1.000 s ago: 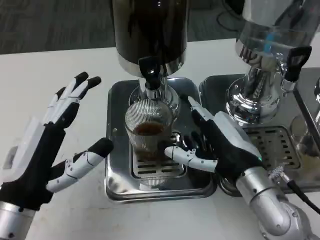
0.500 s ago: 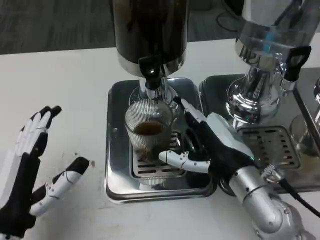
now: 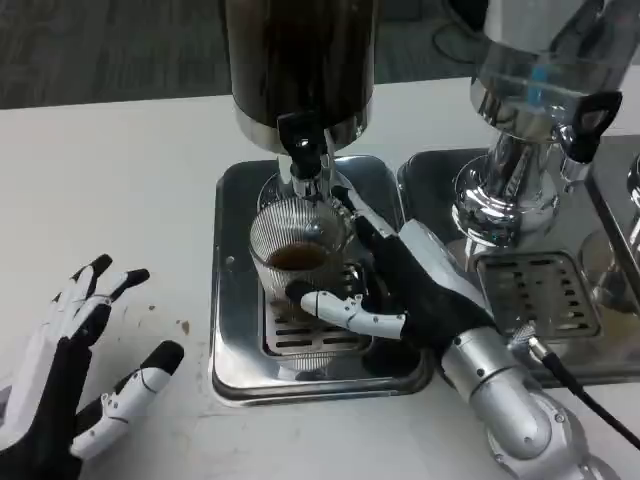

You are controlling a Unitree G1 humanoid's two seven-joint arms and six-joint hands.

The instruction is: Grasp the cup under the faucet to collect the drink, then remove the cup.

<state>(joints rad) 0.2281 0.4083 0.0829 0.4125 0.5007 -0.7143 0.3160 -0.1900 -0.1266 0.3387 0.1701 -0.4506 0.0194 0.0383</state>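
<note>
Open around the cup (image 3: 296, 262) under the faucet (image 3: 303, 150): right hand (image 3: 400, 285).

A second drink dispenser (image 3: 520, 110) with a clear tank stands on its own steel tray (image 3: 560, 290) at the right. Both sit on the white table (image 3: 110, 180). Grey carpet (image 3: 100, 45) lies beyond.

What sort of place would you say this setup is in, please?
Probably an office or lab drink station: two steel drink dispensers, dark and clear, stand on metal drip trays on a white table, grey carpet behind.
</note>
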